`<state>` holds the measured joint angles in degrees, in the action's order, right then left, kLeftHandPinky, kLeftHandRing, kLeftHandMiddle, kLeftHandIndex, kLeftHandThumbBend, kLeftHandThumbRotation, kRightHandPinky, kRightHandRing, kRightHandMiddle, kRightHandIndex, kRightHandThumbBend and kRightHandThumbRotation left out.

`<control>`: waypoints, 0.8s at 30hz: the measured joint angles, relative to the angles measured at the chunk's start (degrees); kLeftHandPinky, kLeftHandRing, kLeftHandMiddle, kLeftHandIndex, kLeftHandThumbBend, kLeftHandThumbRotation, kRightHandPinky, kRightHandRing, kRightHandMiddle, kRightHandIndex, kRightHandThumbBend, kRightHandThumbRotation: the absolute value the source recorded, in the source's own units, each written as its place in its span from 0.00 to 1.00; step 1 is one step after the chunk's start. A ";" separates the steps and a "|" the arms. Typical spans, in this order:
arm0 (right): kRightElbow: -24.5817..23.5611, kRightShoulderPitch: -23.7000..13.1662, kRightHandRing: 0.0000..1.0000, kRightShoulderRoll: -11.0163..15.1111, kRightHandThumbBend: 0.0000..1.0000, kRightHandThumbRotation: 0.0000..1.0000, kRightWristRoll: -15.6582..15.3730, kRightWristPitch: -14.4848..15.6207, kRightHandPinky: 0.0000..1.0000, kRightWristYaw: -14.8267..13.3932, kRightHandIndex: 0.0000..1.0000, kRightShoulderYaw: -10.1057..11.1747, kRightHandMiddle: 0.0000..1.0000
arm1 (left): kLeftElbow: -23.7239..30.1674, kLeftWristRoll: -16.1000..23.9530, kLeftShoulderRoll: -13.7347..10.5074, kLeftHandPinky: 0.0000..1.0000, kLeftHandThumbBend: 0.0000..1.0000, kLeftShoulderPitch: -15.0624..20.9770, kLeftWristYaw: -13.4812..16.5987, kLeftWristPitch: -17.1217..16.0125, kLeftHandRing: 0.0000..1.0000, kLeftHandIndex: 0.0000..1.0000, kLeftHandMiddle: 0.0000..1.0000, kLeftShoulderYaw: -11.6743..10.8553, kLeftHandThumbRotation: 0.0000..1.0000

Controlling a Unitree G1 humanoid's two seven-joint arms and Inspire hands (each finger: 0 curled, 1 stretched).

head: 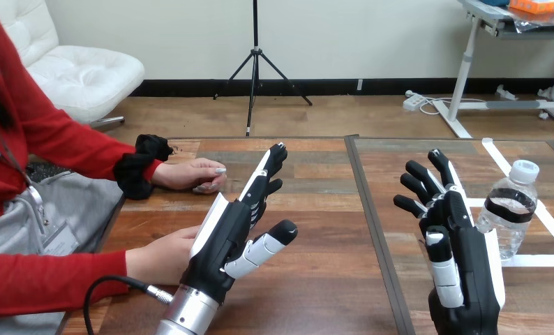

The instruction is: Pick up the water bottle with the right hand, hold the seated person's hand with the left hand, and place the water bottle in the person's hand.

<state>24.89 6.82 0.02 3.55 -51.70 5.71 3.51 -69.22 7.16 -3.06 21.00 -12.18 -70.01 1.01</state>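
A clear water bottle (pixel 510 209) with a white cap and a dark label stands upright at the table's right side. My right hand (pixel 459 251) is raised just left of it, fingers straight and spread, a small gap between them and the bottle. My left hand (pixel 236 227) is open over the table's left half, fingers pointing away and thumb out to the right. The person's near hand (pixel 164 255) rests on the table behind my left palm, partly hidden by it; I cannot tell if they touch. The person's far hand (pixel 190 174) rests loosely curled on the table, apart from my fingertips.
White tape lines (pixel 543 216) mark a square on the table around the bottle. A dark seam (pixel 372 216) runs down the table between my two hands. Bare wood lies in the middle of the table (pixel 330 244).
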 measured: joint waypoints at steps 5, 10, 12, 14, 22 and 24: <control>-0.14 0.14 0.87 0.03 0.98 0.88 0.00 0.00 0.79 0.00 0.95 -0.22 0.89 | 0.00 -0.05 0.00 0.95 1.00 -0.20 -0.16 -0.07 1.00 1.00 1.00 0.00 0.87; -0.47 0.48 0.88 0.04 0.99 0.87 0.01 0.01 0.80 -0.01 0.95 -0.34 0.89 | 0.00 0.02 0.00 0.95 1.00 -0.39 -0.12 -0.08 1.00 1.00 1.00 0.01 0.88; -0.73 0.69 0.88 0.04 0.99 0.87 0.02 0.01 0.80 -0.02 0.95 -0.34 0.89 | 0.00 0.14 0.00 0.95 1.00 -0.45 0.04 -0.09 0.99 1.00 1.00 0.02 0.88; -1.07 0.95 0.88 0.06 0.99 0.87 0.02 0.01 0.80 -0.06 0.95 -0.33 0.89 | 0.00 0.24 0.00 0.95 1.00 -0.52 0.28 -0.09 0.99 1.00 1.00 0.04 0.88; -2.05 1.35 0.86 0.11 1.00 0.86 -1.68 -0.01 0.77 -2.02 0.95 0.21 0.88 | 0.01 0.62 -0.01 0.94 1.00 -0.71 1.39 -0.10 0.99 1.00 1.00 0.14 0.89; -2.11 1.35 0.85 0.12 1.00 0.85 -2.84 -0.30 0.76 -2.98 0.94 0.67 0.87 | 0.01 0.65 0.00 0.95 1.00 -0.71 1.47 -0.11 1.00 1.00 1.00 0.17 0.88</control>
<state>22.78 8.17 0.14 0.70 -52.00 2.72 4.18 -69.21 7.81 -3.05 20.29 -10.71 -70.12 1.18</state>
